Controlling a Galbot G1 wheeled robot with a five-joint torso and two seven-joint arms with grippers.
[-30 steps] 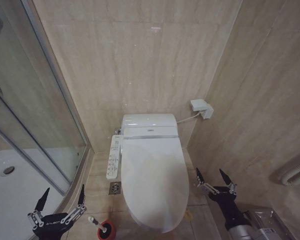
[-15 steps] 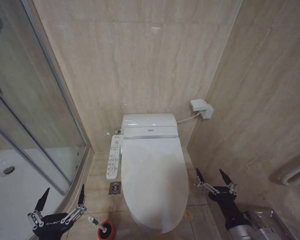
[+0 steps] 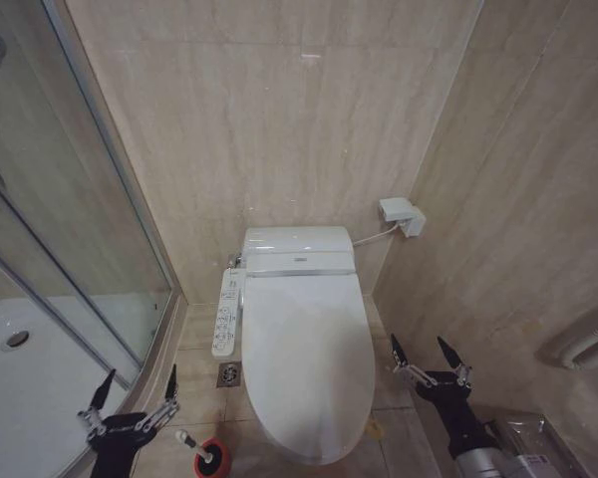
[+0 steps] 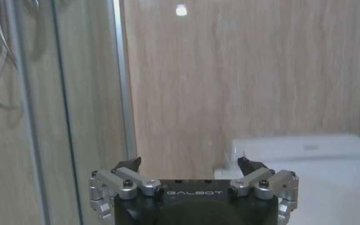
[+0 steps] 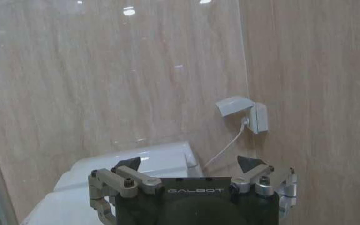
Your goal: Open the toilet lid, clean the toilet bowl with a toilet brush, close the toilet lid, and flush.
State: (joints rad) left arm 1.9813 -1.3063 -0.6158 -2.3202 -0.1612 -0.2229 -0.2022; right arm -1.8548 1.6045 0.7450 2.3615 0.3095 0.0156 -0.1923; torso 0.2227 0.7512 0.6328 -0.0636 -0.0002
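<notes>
While toilet lid (image 3: 307, 358) lies closed | left pincer (image 3: 138, 390) spread, leftward | right pincer (image 3: 430, 354) spread, rightward

text: GALBOT | on: left hand (image 4: 189, 165) body | on: right hand (image 5: 191, 163) body

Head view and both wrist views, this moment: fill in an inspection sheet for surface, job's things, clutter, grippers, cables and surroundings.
Surface: beige tiled floor with a small floor drain beside the toilet.
Job's things: toilet lid down, covering the bowl; toilet brush standing in its red holder on the floor at the toilet's left front.
Clutter: nothing seen.
Grippers: left gripper open, low near the brush; right gripper open, at the toilet's right side; both empty.
Cables: white cord from the toilet to the wall socket.
Surroundings: glass shower door, white shower tray, control panel on the toilet's left side.
</notes>
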